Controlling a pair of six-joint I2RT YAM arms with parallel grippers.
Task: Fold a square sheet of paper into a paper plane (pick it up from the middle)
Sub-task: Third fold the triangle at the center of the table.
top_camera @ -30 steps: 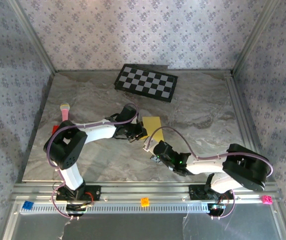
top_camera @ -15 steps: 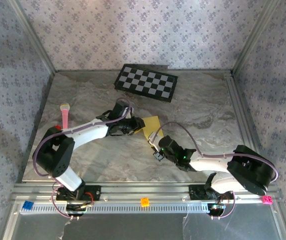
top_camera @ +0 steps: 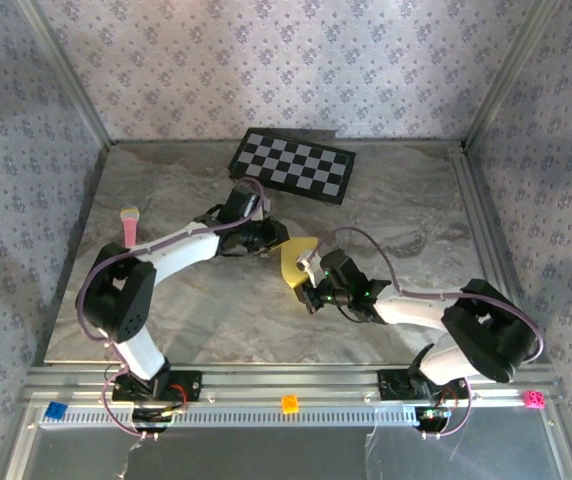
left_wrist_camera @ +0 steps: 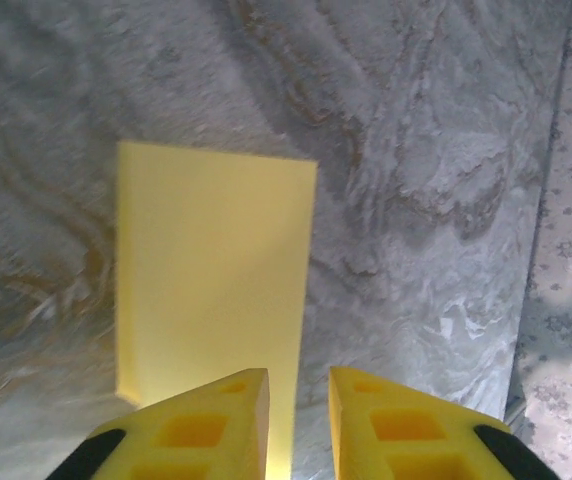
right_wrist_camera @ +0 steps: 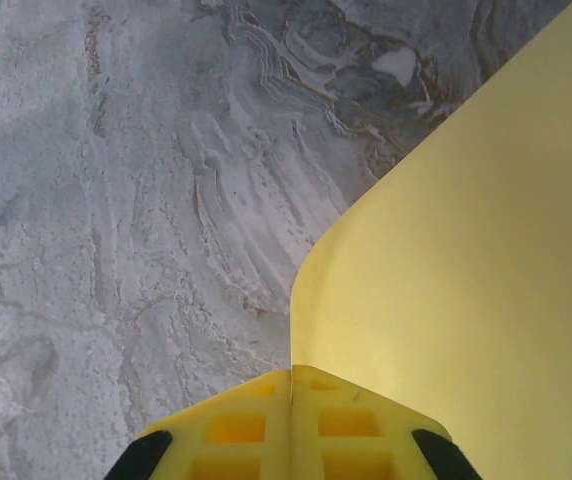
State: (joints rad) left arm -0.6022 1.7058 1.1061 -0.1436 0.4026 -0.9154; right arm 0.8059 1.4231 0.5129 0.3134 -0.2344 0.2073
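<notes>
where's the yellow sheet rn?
Top view: the yellow sheet is mid-table, nearer than the checkerboard, between the left gripper and the right gripper, which is shut on its edge.

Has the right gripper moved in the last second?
Yes. The right gripper, shut on the square sheet of paper, has moved only slightly.

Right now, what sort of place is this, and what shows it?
Probably a robotics lab test cell: a left arm and right arm bolted to a metal rail, a calibration-style checkerboard on the marble-patterned table, and patterned panels walling it in.
</notes>
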